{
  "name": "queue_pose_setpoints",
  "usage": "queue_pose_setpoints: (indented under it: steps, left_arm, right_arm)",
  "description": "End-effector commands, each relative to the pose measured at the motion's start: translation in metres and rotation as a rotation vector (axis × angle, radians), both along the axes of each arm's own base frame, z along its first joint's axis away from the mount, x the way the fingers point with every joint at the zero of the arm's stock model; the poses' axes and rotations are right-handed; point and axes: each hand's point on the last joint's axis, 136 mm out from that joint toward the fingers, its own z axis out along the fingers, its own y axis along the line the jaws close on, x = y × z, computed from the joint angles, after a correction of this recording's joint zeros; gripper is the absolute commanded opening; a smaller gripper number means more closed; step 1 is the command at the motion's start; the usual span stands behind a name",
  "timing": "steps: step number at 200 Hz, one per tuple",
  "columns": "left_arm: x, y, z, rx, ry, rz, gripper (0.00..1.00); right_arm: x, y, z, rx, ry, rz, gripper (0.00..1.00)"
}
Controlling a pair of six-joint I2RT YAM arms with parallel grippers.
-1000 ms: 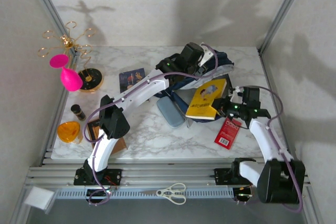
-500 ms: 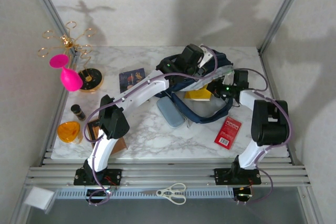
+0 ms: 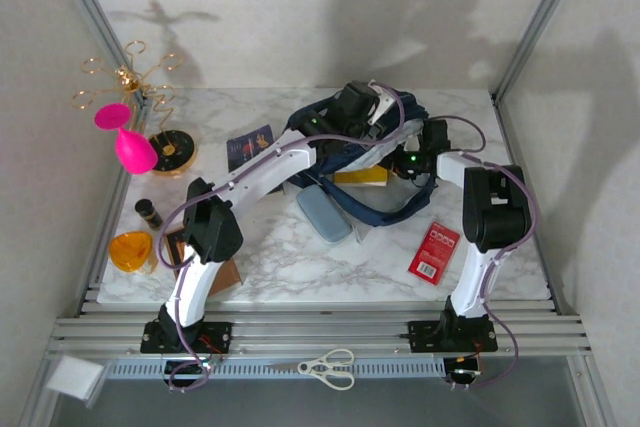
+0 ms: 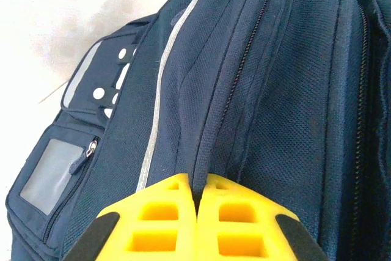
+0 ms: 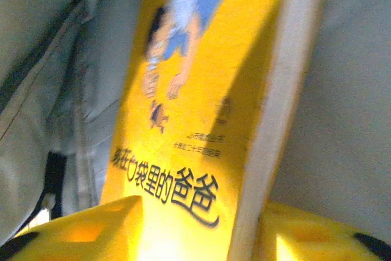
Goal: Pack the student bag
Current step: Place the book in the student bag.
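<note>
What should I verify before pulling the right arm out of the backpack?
1. Left gripper clamped on the student bag fabric: ok, shut on a fold beside the zip.
2. Yellow book inside the bag's mouth: ok in the top view; how deep, cannot tell.
3. Right gripper free of the book: cannot tell; the book sits between its jaws.
4. Red packet packed: not ok, it lies on the table.
5. Pencil case packed: not ok, it lies outside, beside the bag.

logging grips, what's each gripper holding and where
Left gripper: student bag, pinched at a zipper seam. Right gripper: yellow book, lower edge between fingers, grip unclear.
</note>
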Motion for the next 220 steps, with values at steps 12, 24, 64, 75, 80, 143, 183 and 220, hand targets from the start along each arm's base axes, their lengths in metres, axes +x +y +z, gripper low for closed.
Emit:
queue_pose_setpoints:
  steps: [12, 24, 64, 75, 80, 143, 183, 220]
  left_arm:
    - [0.002, 0.010, 0.086, -0.204, -0.140, 0.032, 0.00]
    - [0.003, 0.010, 0.086, -0.211, -0.140, 0.034, 0.00]
    - [0.003, 0.005, 0.081, -0.224, -0.122, 0.016, 0.00]
    - [0.003, 0.004, 0.079, -0.226, -0.117, 0.011, 0.00]
    - [0.003, 0.003, 0.078, -0.228, -0.116, 0.010, 0.00]
    - [0.000, 0.002, 0.072, -0.207, -0.096, -0.011, 0.00]
    - [-0.004, 0.001, 0.068, -0.190, -0.083, -0.036, 0.00]
    - [-0.001, -0.001, 0.065, -0.187, -0.087, -0.033, 0.00]
  right_arm:
    - [-0.011, -0.031, 0.023, -0.142, -0.018, -0.145, 0.62]
    - [-0.027, -0.042, 0.019, -0.177, 0.011, -0.196, 0.62]
    - [-0.074, -0.007, 0.012, -0.095, 0.063, -0.148, 0.56]
    - [-0.078, 0.002, 0.006, -0.065, 0.083, -0.141, 0.52]
    - [-0.079, 0.004, 0.002, -0.069, 0.100, -0.147, 0.48]
    - [-0.055, 0.024, -0.026, -0.124, 0.095, -0.173, 0.26]
    - [0.001, -0.001, 0.002, -0.108, -0.084, -0.296, 0.18]
    - [0.031, -0.005, 0.004, -0.105, -0.166, -0.323, 0.16]
